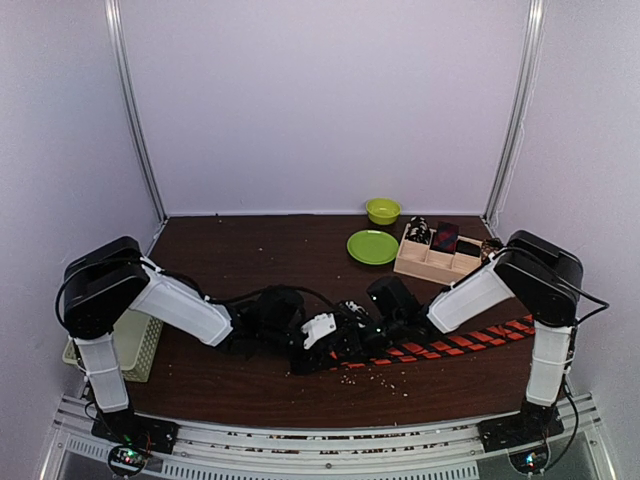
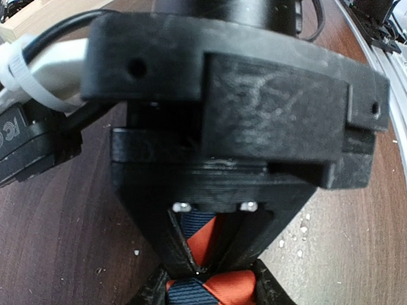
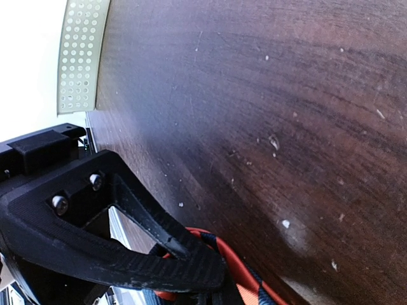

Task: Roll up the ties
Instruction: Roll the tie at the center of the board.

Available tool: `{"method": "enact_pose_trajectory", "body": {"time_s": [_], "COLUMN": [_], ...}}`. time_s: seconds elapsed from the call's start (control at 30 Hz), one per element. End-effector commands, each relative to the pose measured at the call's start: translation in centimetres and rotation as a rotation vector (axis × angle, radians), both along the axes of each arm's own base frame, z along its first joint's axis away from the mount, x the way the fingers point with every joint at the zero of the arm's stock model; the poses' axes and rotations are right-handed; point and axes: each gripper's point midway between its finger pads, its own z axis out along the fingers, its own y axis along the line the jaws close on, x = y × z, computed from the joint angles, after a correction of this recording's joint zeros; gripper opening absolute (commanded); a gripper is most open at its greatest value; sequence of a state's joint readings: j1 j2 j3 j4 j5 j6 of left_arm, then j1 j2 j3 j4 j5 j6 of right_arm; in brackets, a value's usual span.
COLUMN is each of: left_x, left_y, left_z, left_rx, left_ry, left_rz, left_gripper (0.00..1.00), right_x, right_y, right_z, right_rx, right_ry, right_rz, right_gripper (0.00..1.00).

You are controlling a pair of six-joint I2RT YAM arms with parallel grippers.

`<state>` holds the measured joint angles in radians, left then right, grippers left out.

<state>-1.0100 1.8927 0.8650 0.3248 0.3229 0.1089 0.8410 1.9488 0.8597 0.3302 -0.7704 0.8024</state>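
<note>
Green bowl (image 1: 382,210), plate (image 1: 372,246), wooden box (image 1: 424,269), mesh basket (image 1: 141,346)

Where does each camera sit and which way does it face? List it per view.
Top: above and behind the arms, looking down at the table; both arms show.
Left wrist: faces the right gripper head-on; own fingers at the bottom edge.
Right wrist: looks across the table toward the basket; own finger shows.
All three share the tie.

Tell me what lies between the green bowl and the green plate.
Nothing lies there. In the top view, only a short bare strip of the brown table separates the green bowl from the green plate.
</note>
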Motion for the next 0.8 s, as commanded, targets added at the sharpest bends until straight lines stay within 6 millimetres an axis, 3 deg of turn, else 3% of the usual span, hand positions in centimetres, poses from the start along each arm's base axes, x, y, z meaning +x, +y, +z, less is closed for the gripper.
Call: {"method": "enact_pose_trajectory", "body": {"time_s": [0.0, 0.17, 0.5, 0.67, 0.77], "left_x": [-0.8, -1.6, -1.6, -1.6, -1.5], "left_y": [1.4, 3.0, 3.2, 3.1, 3.1], "left_z": [-2.5, -4.2, -5.3, -5.3, -5.3], "left_rx": [0.131, 0.198, 0.242, 0.244, 0.245], "left_ry": [0.0, 0.021, 0.057, 0.059, 0.059], "left_rz": [-0.033, -0.041, -0.028, -0.026, -0.025], "left_gripper": [0.4, 0.37, 0.36, 0.36, 0.37], "right_x": [-0.2, -0.1, 1.1, 0.6, 0.2], "right_y": [-0.4, -0.2, -1.8, -0.9, -0.1], "right_z": [-0.6, 1.3, 3.5, 5.3, 5.3], "right_rx": [-0.011, 0.044, 0.102, 0.177, 0.18], "right_ry": [0.016, 0.006, 0.001, 0.017, 0.027], "right_rz": [-0.031, -0.04, -0.094, -0.089, -0.072], "right_gripper": [0.0, 0.06, 0.21, 0.3, 0.33]}}
